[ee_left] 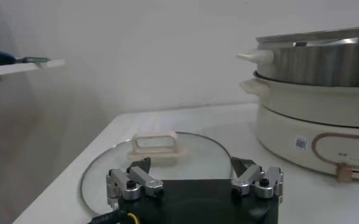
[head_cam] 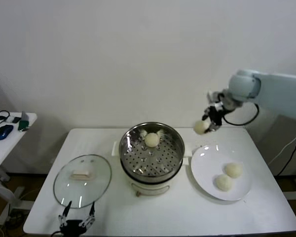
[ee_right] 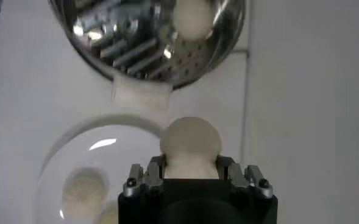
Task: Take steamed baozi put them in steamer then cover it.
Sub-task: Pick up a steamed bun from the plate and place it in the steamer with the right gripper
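My right gripper [head_cam: 207, 124] is shut on a cream-white baozi [head_cam: 201, 127] and holds it in the air between the plate and the steamer [head_cam: 152, 152]; the bun also shows in the right wrist view [ee_right: 190, 143]. One baozi [head_cam: 152, 139] lies on the steamer's perforated tray. Two baozi [head_cam: 233, 170] [head_cam: 223, 182] lie on the white plate [head_cam: 207, 173]. The glass cover [head_cam: 82, 180] with its cream handle lies flat on the table to the left of the steamer. My left gripper [head_cam: 77, 217] is open and empty at the table's front edge, just before the cover [ee_left: 161, 158].
A small side table [head_cam: 10, 129] with a blue mouse and small items stands at the far left. The white work table [head_cam: 163, 212] ends close behind the steamer at a white wall.
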